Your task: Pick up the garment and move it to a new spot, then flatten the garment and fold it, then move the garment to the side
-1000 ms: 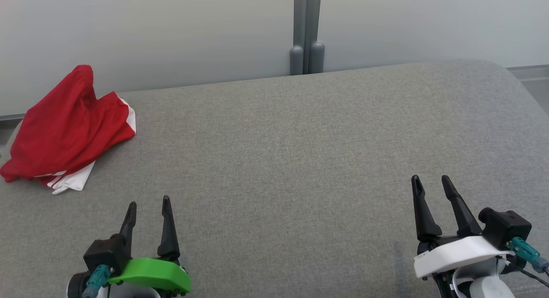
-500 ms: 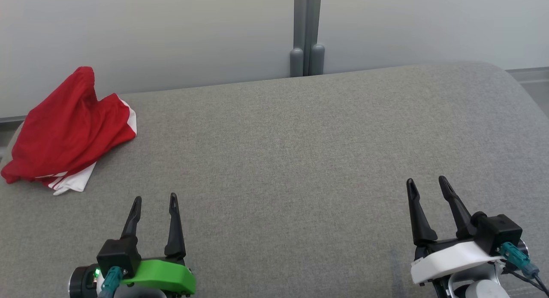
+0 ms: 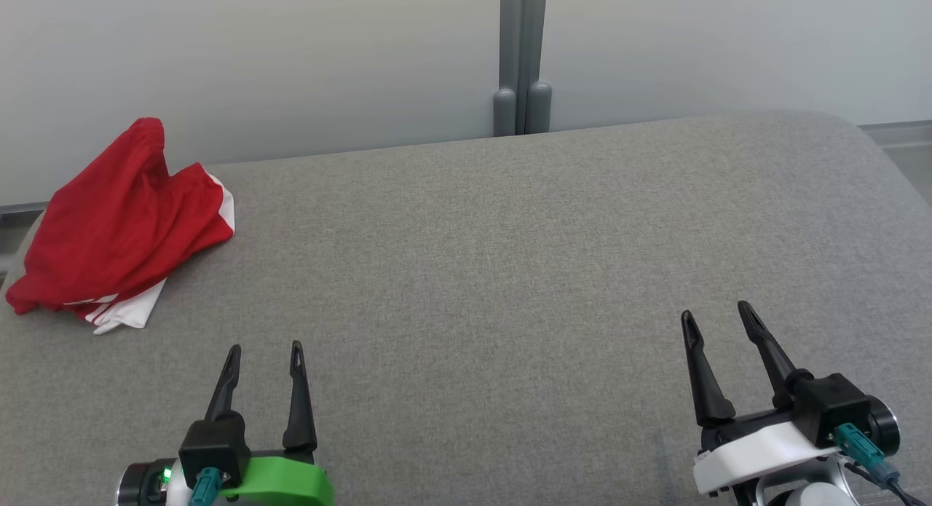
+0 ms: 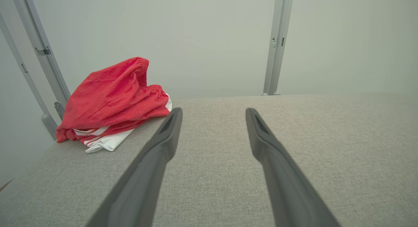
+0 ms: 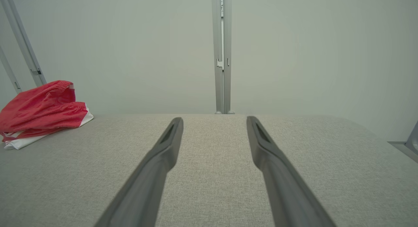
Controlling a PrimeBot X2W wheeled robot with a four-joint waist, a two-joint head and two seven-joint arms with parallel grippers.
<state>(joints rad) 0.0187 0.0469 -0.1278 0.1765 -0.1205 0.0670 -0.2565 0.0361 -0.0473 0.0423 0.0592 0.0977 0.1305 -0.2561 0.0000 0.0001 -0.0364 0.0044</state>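
Note:
The garment (image 3: 116, 222) is a crumpled pair of red shorts with white side panels, heaped at the far left corner of the grey padded surface (image 3: 495, 273) and leaning against the wall; the same garment (image 4: 112, 96) lies left of my left fingers, and this garment (image 5: 42, 109) sits at the left edge in the right wrist view. My left gripper (image 3: 265, 349) stands open at the lower left, nearer me than the shorts and apart from them. At the lower right my right gripper (image 3: 717, 313) is open with nothing between its fingers.
A pale wall runs along the back of the surface, with a grey vertical post (image 3: 521, 54) at its middle. The surface's rounded right edge (image 3: 892, 171) falls off to the floor. Grey slanted frame bars (image 4: 42, 54) stand behind the garment.
Both grippers have barely moved but sit slightly lower in the head view. The view has tilted slightly, shifting the garment and surface down. The garment itself lies as before.

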